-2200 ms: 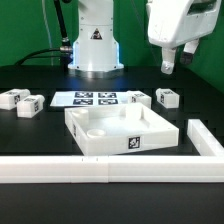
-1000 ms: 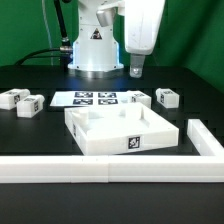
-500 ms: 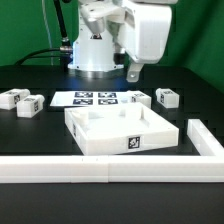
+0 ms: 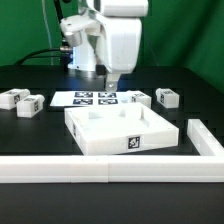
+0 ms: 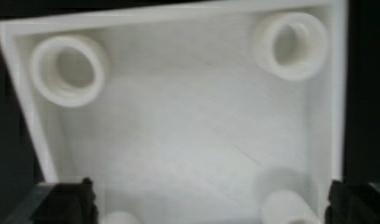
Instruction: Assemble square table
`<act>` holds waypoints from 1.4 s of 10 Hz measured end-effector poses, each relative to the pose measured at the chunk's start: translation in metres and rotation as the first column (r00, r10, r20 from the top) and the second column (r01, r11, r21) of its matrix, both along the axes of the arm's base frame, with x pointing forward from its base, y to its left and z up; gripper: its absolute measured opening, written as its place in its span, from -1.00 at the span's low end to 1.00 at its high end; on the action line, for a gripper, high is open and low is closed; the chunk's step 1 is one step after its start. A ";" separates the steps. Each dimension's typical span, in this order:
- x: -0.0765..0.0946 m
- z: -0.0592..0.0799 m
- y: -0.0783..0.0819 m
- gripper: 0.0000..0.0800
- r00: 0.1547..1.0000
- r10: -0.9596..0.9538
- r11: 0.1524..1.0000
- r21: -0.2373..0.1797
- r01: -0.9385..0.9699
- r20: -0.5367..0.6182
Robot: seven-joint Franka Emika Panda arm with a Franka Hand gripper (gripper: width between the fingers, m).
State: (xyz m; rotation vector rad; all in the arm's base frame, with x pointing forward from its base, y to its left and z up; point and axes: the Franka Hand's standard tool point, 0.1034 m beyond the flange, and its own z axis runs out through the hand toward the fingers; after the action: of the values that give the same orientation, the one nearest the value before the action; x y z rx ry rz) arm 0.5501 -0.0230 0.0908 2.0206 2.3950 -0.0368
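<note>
Wrist view is filled by the square table top (image 5: 187, 120), socket side up, with two round corner sockets (image 5: 68, 68) fully seen; the fingers (image 5: 71, 198) of the gripper (image 5: 213, 200) are spread wide at opposite sides, and nothing is clamped between them; in the exterior view the gripper is seen hanging above the far wall of the top, which lies flat just behind the long white fence (image 4: 90, 168); whether the two touch cannot be told; two legs (image 4: 20, 100) lie close together at the exterior view's left, and two more legs (image 4: 152, 98) lie near the marker board (image 4: 95, 98); if a descent is made slightly off line, a fingertip would probably land on the raised rim instead of straddling it, and the top could be tipped or shoved askew from the fence; the leg nearest the far wall might also be knocked away by a careless sideways move
</note>
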 end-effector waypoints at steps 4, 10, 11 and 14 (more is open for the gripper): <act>-0.006 -0.013 -0.012 0.62 0.999 -0.014 1.000 0.006 0.013 0.045; -0.046 -0.028 0.012 0.62 0.993 0.103 0.995 0.003 -0.103 0.062; -0.062 -0.036 0.011 0.62 0.989 0.126 0.992 0.009 -0.127 0.076; -0.087 -0.064 0.001 0.62 0.993 0.111 0.993 0.030 -0.112 0.037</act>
State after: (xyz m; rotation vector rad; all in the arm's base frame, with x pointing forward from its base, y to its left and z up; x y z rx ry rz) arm 0.4632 -0.0216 0.0269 1.8794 2.4976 0.0371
